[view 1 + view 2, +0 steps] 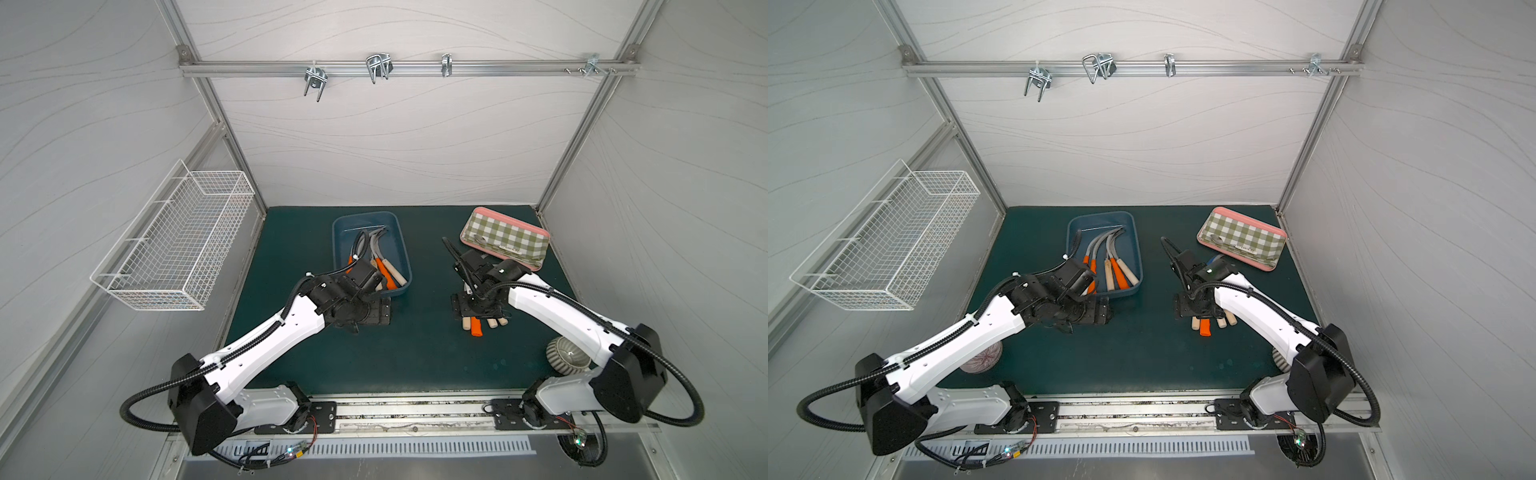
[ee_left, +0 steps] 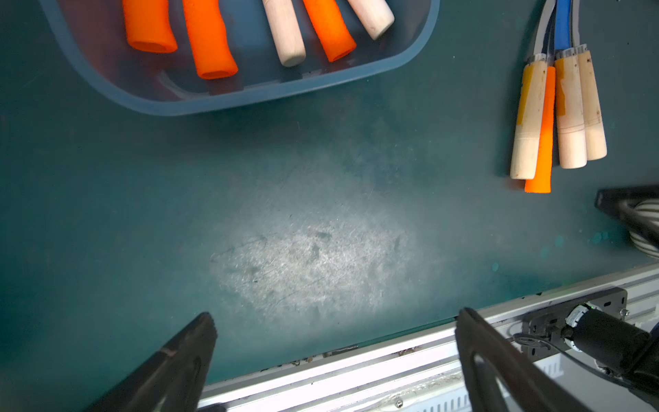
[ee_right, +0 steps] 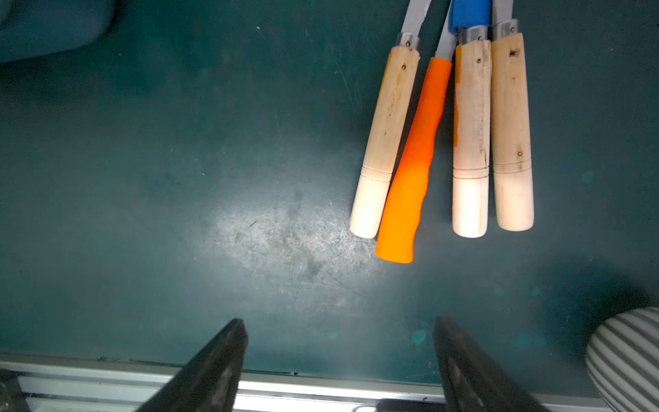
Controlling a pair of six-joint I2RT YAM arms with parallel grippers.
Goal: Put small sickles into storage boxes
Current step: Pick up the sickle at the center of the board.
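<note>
Shows left gripper (image 2: pixel 335 314) spread wide, pinching nothing, over bare green mat (image 2: pixel 107 214) just outside the storage box (image 2: pixel 249 96). Shows five small sickles (image 1: pixel 1113 266) inside that blue box, handles toward the robot, three orange, two wood, grey blades curving toward the far wall. Shows right gripper (image 3: pixel 338 321) spread too, nothing between the fingers, above mat near four loose sickles (image 3: pixel 410 160) lying outside the box: three wood handles, one orange, one blue blade, packed side by side. Adds checked tray (image 1: pixel 1241 237) beyond them, striped bowl (image 3: pixel 627 356) near right arm base.
</note>
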